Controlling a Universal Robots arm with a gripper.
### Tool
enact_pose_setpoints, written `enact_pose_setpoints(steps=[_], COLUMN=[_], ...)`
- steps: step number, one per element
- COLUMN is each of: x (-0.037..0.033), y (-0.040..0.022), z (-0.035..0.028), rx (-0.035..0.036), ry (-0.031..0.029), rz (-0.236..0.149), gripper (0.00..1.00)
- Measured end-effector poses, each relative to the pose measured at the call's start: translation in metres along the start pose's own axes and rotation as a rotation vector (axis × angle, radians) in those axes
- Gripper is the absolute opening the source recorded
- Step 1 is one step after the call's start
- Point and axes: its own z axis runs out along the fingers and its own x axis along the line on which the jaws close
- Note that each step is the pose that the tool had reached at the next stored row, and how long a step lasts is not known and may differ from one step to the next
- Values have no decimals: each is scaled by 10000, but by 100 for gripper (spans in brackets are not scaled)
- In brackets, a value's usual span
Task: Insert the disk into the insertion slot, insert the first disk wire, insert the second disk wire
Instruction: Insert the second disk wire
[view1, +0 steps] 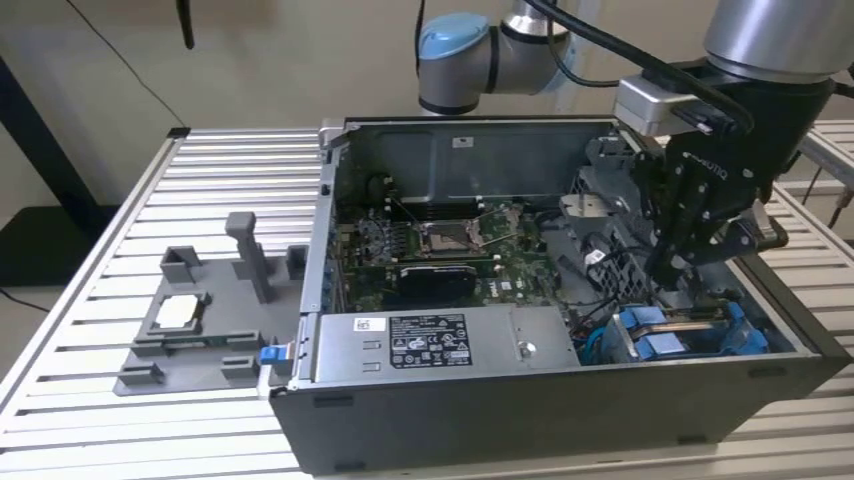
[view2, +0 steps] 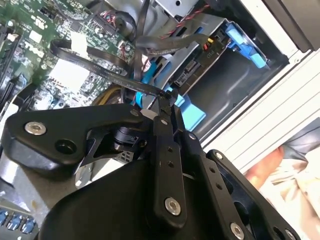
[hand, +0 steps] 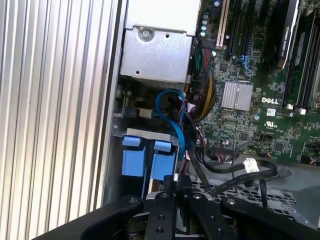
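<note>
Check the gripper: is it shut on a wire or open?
The gripper is shut on the black flat wire: in the second wrist view it pinches the wire's end.

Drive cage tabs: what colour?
Tabs are bright blue, clearest in the first wrist view.

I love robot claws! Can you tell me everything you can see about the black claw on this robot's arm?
The gripper is matt black, seemingly metal, built of long linked bars joined by silver screws, narrowing to two slim fingers. It hangs from the arm's wrist, pointing down into the open computer case, over the blue drive bay at the exterior view's right. Its fingers are shut on the end of a black flat cable that loops off across the circuit board.
</note>
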Motion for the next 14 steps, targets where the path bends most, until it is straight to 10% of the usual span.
enact_pose_setpoints(steps=[7, 14], x=[82, 212], y=[-46, -113], z=[10, 19], rx=[11, -282], ry=[-433, -599], rz=[9, -3], gripper=[16, 16])
